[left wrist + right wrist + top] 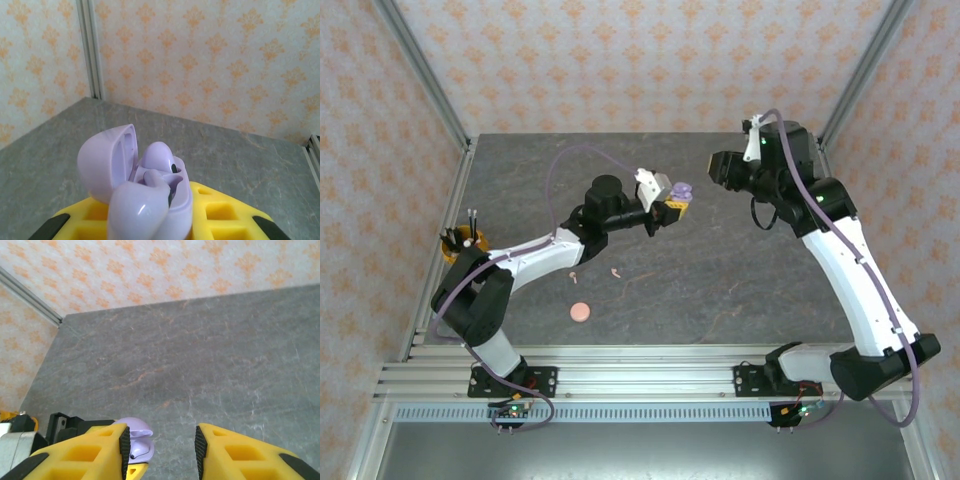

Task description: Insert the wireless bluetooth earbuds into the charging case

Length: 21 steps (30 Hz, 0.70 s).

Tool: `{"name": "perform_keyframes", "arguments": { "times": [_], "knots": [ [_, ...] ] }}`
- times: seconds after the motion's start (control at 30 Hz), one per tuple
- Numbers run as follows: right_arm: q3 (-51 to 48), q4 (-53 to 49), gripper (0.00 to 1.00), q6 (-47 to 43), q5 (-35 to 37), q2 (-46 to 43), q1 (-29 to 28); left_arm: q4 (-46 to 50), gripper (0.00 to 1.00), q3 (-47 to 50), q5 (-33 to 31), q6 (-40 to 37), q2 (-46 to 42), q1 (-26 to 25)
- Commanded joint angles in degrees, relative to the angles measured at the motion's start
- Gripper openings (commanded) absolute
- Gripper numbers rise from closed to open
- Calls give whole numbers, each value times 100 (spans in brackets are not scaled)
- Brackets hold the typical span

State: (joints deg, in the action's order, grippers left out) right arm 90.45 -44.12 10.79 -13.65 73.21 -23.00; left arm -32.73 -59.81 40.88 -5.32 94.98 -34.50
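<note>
Aloft, left end effector around case

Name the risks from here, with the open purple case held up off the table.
1. The left gripper holds the pale purple round charging case aloft, lid open; a push from the open right gripper could twist it loose.
2. A pale purple earbud seems to sit proud in it and might tip out.
3. Two tiny pale pink earbuds lie loose on the grey stone-look table beside the left arm; a sweep could scatter them.
</note>
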Motion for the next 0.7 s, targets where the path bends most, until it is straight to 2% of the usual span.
{"name": "perform_keyframes", "arguments": {
  "times": [0.0, 0.13, 0.27, 0.4, 0.67],
  "knots": [
    [-456, 173, 41, 382, -409, 27, 21, -573, 0, 275, -93, 153, -120, -72],
    [-1170, 613, 40, 427, -1361, -23, 20, -796, 0, 541, -116, 215, -14, -131],
    [-1810, 1061, 38, 447, -1930, -87, 8, -1035, 0, 688, -42, 385, 205, -151],
    [-2206, 1268, 35, 418, -2080, -105, -96, -1263, 0, 728, 42, 520, 493, -171],
    [-2377, 1325, 35, 336, -1870, 42, -282, -1576, 0, 656, 160, 658, 1003, -171]
  ]
}}
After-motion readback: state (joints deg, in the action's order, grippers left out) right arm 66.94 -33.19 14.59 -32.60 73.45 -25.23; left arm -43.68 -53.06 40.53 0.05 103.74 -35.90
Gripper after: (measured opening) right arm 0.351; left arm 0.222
